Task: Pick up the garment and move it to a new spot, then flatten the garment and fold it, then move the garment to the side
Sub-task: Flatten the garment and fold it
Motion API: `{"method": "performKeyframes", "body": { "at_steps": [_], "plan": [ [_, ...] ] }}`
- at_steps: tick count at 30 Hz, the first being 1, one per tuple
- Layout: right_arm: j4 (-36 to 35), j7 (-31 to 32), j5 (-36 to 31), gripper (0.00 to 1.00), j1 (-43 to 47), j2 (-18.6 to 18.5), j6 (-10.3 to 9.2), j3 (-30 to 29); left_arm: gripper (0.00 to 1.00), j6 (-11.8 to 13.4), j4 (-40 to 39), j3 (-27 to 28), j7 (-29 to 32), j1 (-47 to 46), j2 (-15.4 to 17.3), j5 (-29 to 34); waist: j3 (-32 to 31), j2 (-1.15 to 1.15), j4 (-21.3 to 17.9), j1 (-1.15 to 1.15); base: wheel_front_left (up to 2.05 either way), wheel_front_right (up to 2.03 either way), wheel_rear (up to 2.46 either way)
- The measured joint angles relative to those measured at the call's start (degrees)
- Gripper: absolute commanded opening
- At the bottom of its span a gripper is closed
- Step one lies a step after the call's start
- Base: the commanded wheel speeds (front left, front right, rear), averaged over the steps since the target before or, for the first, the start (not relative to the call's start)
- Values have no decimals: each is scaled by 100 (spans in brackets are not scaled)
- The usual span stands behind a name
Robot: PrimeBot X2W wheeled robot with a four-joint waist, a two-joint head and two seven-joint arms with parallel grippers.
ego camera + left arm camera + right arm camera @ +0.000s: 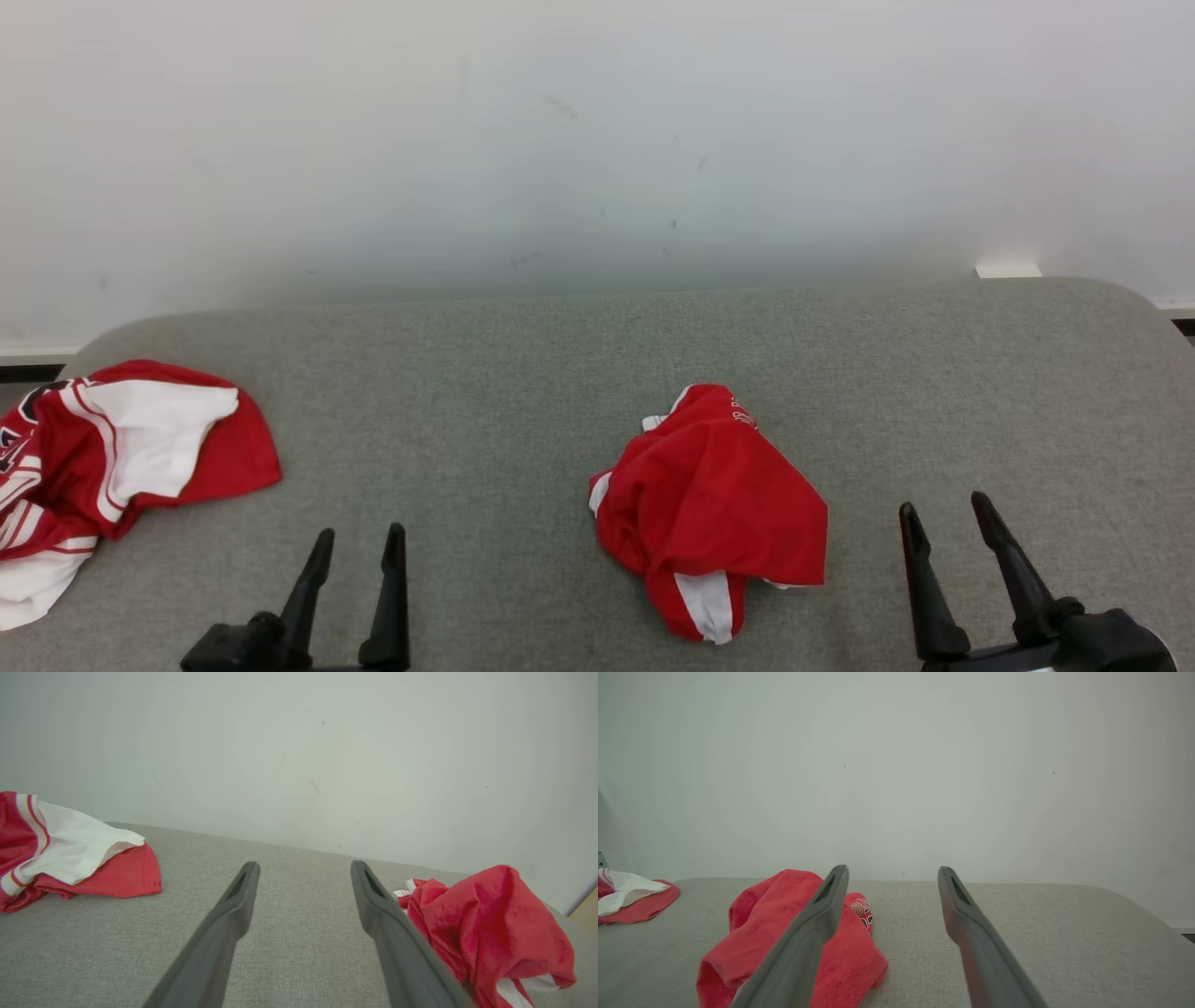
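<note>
A crumpled red garment (709,504) with white trim lies in a heap near the middle of the grey padded table (523,373). It also appears at the right of the left wrist view as the red garment (490,924) and at the lower left of the right wrist view as the garment (761,933). My left gripper (359,541) stands open at the lower left, well to the left of the heap, nothing between its fingers. My right gripper (943,513) stands open at the lower right, to the right of the heap, holding nothing.
A second red and white garment (103,467) lies bunched at the table's far left edge, seen too as a red and white heap (70,854). A pale wall (597,140) rises right behind the table. Bare grey surface lies between and beyond the heaps.
</note>
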Motion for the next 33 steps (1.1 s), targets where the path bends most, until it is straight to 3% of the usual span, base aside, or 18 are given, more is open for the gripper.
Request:
{"method": "performKeyframes", "body": {
  "at_steps": [4,12,23,24,25,26,33],
  "plan": [
    [442,0,-29,100,27,-110,0,625,100,-5,8,-47,0,-29,-3,-14,0,0,61,0,0,0,0],
    [1747,226,735,100,-112,-265,1,1731,100,-3,20,-71,0,-64,-4,-73,14,0,348,0,0,0,0],
    [3190,249,1076,100,-989,-156,1,2118,100,35,32,-11,0,-115,-5,-96,113,0,920,0,0,0,0],
    [3298,242,1099,80,-1024,-138,1,2138,100,35,33,-3,0,-117,-4,-96,118,0,975,0,0,0,0],
    [3373,213,1114,30,-1055,-126,1,2152,100,33,36,1,0,-120,-4,-96,122,0,1027,0,0,0,0],
    [3433,198,1149,0,-1087,-115,1,2173,100,27,40,2,0,-121,-4,-96,125,0,1076,0,0,0,0],
    [3676,86,1366,0,-1218,-74,1,2366,100,-3,83,47,0,-123,-4,-97,115,0,1326,0,0,0,0]
  ]
}}
